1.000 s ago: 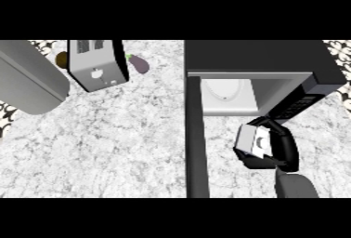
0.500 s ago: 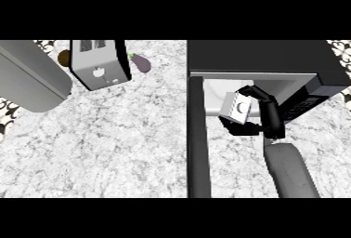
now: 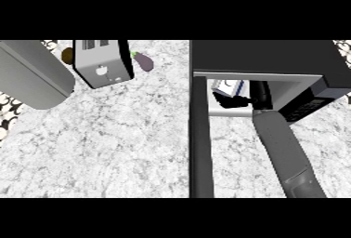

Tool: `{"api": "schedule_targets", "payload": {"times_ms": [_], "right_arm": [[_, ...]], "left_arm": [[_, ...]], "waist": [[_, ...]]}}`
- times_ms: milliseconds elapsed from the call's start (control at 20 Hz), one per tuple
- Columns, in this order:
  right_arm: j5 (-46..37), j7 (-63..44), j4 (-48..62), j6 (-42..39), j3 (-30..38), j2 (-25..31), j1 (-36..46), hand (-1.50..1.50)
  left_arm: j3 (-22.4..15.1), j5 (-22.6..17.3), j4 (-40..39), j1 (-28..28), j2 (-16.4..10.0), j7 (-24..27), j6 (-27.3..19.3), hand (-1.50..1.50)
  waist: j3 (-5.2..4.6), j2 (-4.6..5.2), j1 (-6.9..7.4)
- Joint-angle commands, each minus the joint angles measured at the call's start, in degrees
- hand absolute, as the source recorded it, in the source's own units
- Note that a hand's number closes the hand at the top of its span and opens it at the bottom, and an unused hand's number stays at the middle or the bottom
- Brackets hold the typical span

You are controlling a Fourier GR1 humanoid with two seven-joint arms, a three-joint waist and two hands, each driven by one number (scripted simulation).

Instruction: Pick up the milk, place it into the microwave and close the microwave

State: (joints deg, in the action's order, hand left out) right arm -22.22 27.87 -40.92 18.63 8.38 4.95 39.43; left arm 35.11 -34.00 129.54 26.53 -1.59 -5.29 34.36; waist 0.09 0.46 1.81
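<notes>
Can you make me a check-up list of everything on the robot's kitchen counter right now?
Surface: counter, white and grey marble pattern.
Job's things: milk sits in the opening of the microwave; its door is open, swung out toward the robot.
Clutter: toaster at the back left; purple eggplant beside it; brown round thing half hidden behind the toaster.
Hands: right hand is inside the microwave, curled round the milk; left hand not in view, only a tall grey object at the upper left.
Cables: nothing seen.
Surroundings: black-and-white patterned wall at the left edge.
</notes>
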Motion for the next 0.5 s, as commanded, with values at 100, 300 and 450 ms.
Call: {"api": "schedule_targets", "payload": {"times_ms": [100, 300, 450], "right_arm": [[-0.8, 3.7, 16.6, 6.4, 4.9, 2.7, 10.5, 1.5], [-1.2, 5.6, 21.5, 11.3, 6.5, 3.9, 13.7, 1.5], [-2.8, 6.1, 22.7, 17.1, 6.8, 5.6, 15.5, 1.5]], "left_arm": [[-1.4, 2.1, -1.4, -3.5, -0.1, -0.5, -0.4, -1.5], [0.9, -0.6, -4.0, -3.3, -2.0, 0.5, 1.1, -1.5], [-0.9, 1.0, -3.1, -4.0, -1.1, -0.4, 0.6, -1.5]], "waist": [[0.01, 0.68, 1.09], [0.02, 1.04, 2.41], [0.05, 1.37, 2.69]]}}
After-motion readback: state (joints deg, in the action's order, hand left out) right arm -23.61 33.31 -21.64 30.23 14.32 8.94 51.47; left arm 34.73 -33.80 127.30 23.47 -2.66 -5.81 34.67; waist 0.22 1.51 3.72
